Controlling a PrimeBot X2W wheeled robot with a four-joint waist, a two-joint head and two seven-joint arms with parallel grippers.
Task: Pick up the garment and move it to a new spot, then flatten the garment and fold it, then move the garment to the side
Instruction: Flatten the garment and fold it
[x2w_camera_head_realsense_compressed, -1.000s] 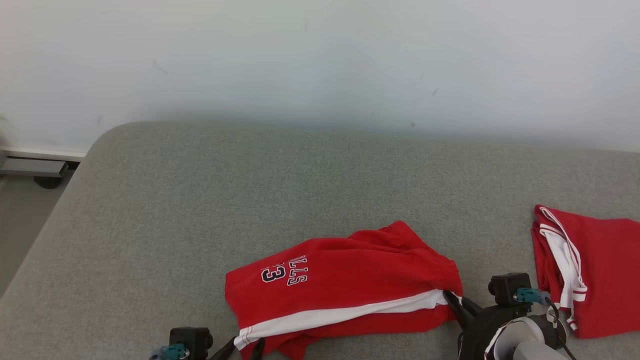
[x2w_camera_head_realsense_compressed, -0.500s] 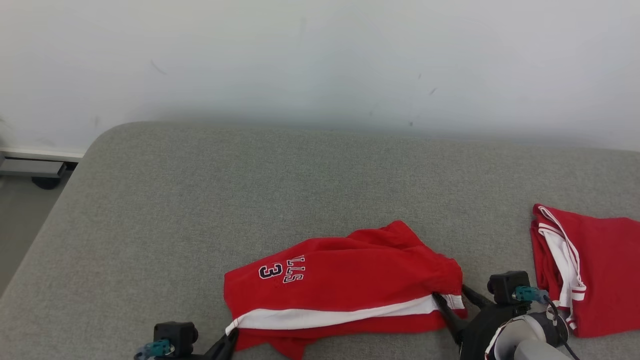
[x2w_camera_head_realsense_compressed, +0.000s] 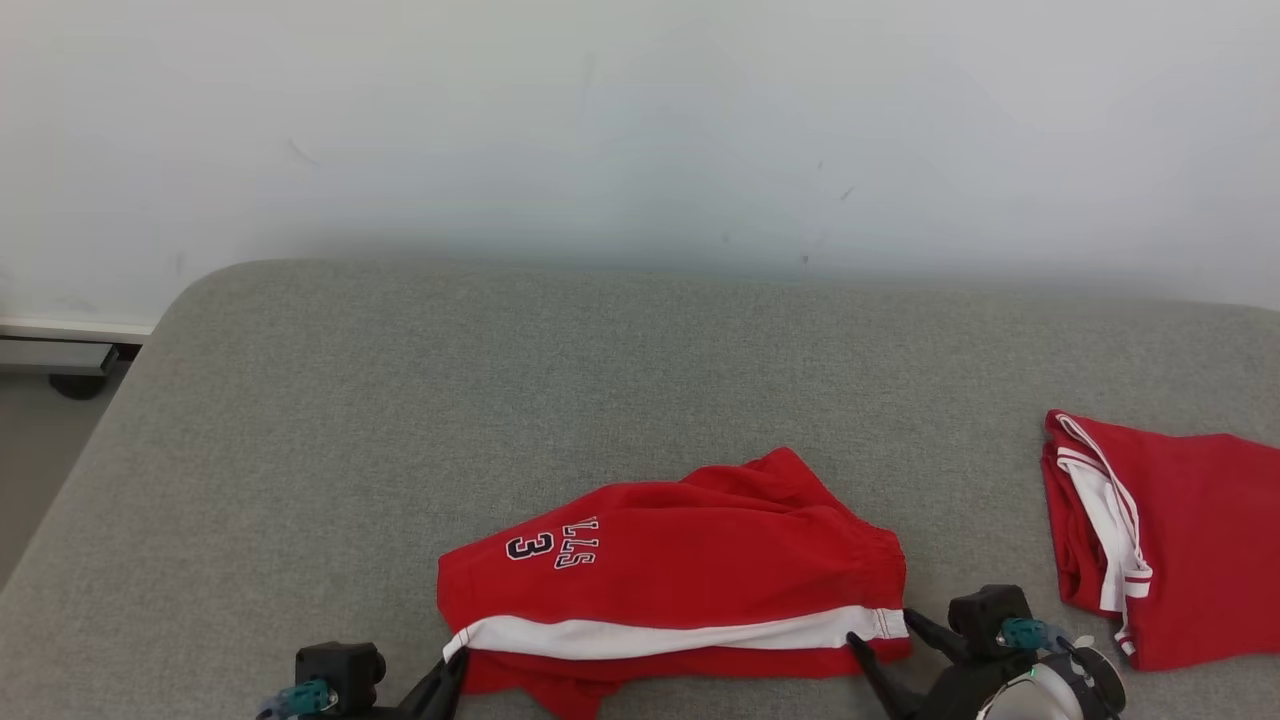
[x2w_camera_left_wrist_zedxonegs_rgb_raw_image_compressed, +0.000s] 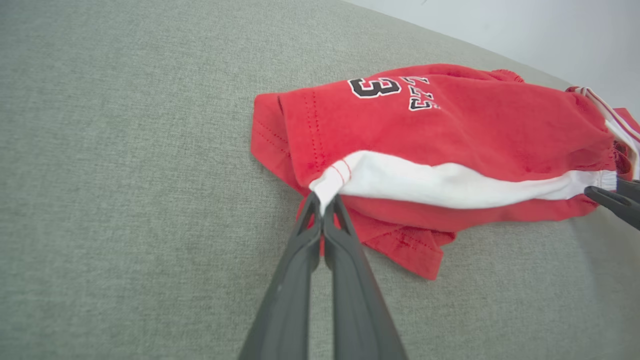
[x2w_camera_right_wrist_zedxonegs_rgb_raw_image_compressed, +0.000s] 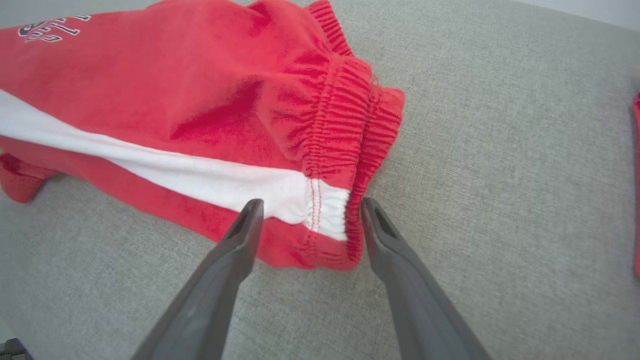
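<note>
The garment (x2w_camera_head_realsense_compressed: 680, 560) is a pair of red shorts with a white side stripe and a number 3, lying crumpled near the front of the grey padded surface (x2w_camera_head_realsense_compressed: 500, 400). My left gripper (x2w_camera_head_realsense_compressed: 450, 665) is shut on the garment's hem corner at the white stripe's end; the left wrist view shows the pinch, left gripper (x2w_camera_left_wrist_zedxonegs_rgb_raw_image_compressed: 322, 202) on the garment (x2w_camera_left_wrist_zedxonegs_rgb_raw_image_compressed: 450, 125). My right gripper (x2w_camera_head_realsense_compressed: 885, 635) stands open at the elastic waistband. In the right wrist view the right gripper (x2w_camera_right_wrist_zedxonegs_rgb_raw_image_compressed: 310, 207) has its fingers either side of the stripe's end on the garment (x2w_camera_right_wrist_zedxonegs_rgb_raw_image_compressed: 225, 100), not clamping it.
A second red garment (x2w_camera_head_realsense_compressed: 1180, 540) with white trim lies folded at the right edge of the surface. The surface's rounded left edge drops to the floor (x2w_camera_head_realsense_compressed: 30, 460). A pale wall (x2w_camera_head_realsense_compressed: 640, 130) runs behind. Bare grey surface stretches behind the shorts.
My left gripper closed on the hem corner and drew it slightly left. My right gripper opened and let go of the waistband. The head camera tilted a little.
</note>
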